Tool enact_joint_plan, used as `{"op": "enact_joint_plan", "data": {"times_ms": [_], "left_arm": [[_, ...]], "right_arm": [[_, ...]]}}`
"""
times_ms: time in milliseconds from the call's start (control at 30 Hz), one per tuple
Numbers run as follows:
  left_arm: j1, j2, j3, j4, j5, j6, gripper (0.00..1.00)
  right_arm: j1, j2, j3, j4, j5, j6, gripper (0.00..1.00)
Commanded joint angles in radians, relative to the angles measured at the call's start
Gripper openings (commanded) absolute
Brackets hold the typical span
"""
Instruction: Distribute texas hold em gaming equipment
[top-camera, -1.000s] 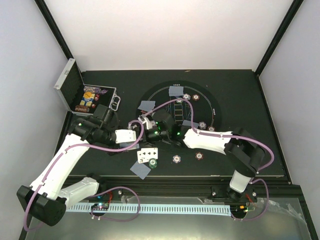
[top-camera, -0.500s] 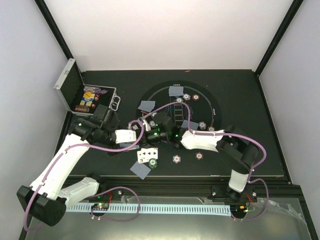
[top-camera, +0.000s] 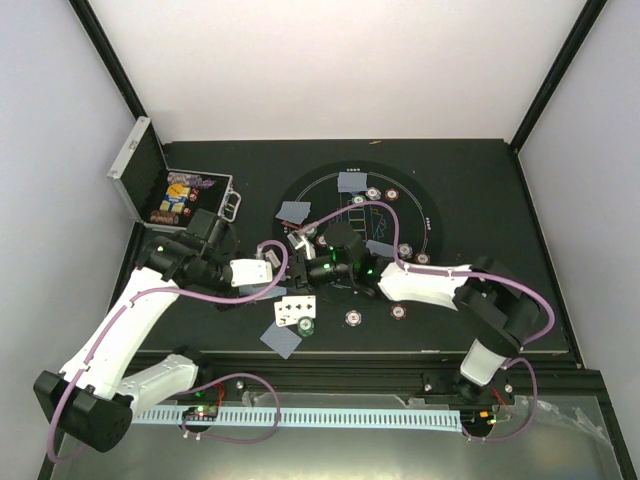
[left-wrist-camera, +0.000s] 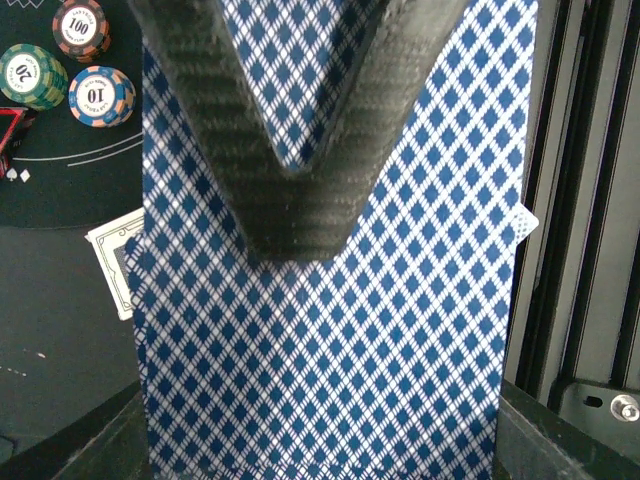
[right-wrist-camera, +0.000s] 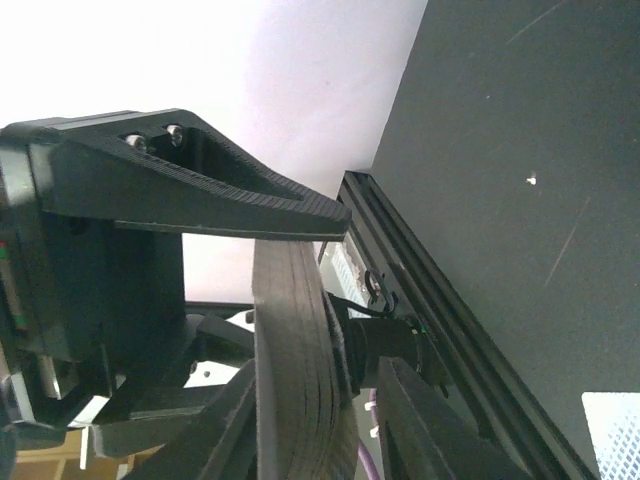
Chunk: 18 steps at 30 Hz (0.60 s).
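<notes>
White walls close in a black tabletop (top-camera: 480, 200) where the game is laid out. The deck of blue-diamond-backed playing cards (left-wrist-camera: 330, 340) is held off the surface just left of centre in the overhead view. The left hand (left-wrist-camera: 295, 225) is clamped flat across its back and face. The right hand (top-camera: 308, 252) meets the deck from the right. Its own wrist view shows the cards edge-on and slightly fanned, but I cannot tell whether its jaws have closed on one.

The likeliest trouble is a bad peel. With the edges fanned, the right hand could catch several cards at once, or twist the whole deck in the left hand's grip so that cards spill. Just below the two hands, face-up cards (top-camera: 295, 309) with a green chip (top-camera: 307, 325) lie near enough for a wrist to sweep them. Further cards and chips on the round mat (top-camera: 318, 192) sit under the right arm's reach.

At the upper left the silver metal case (top-camera: 135, 170) stands open, lid raised. It holds colourful packs and what look like brown-red chip rows, too small to name.
</notes>
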Motion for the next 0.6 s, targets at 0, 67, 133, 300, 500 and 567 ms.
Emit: {"op": "enact_joint_plan", "data": {"times_ms": [0, 67, 133, 300, 500, 567], "left_arm": [[-0.002, -0.01, 0.028, 0.011, 0.02, 0.008, 0.02], [-0.004, -0.009, 0.027, 0.01, 0.018, 0.009, 0.02], [-0.004, -0.01, 0.025, 0.012, 0.016, 0.008, 0.02], [-0.004, -0.01, 0.023, 0.013, 0.016, 0.008, 0.02], [-0.004, -0.012, 0.023, 0.011, 0.014, 0.009, 0.02], [-0.004, -0.014, 0.024, 0.011, 0.014, 0.008, 0.01]], "right_arm": [[-0.016, -0.043, -0.025, -0.11, 0.05, -0.019, 0.26], [-0.016, -0.062, -0.024, -0.121, 0.057, -0.021, 0.23], [-0.017, -0.081, -0.027, -0.131, 0.061, -0.021, 0.21], [-0.022, -0.115, -0.037, -0.157, 0.069, -0.027, 0.17], [-0.034, -0.15, -0.051, -0.185, 0.074, -0.037, 0.13], [-0.039, -0.162, -0.055, -0.191, 0.074, -0.039, 0.1]]}}
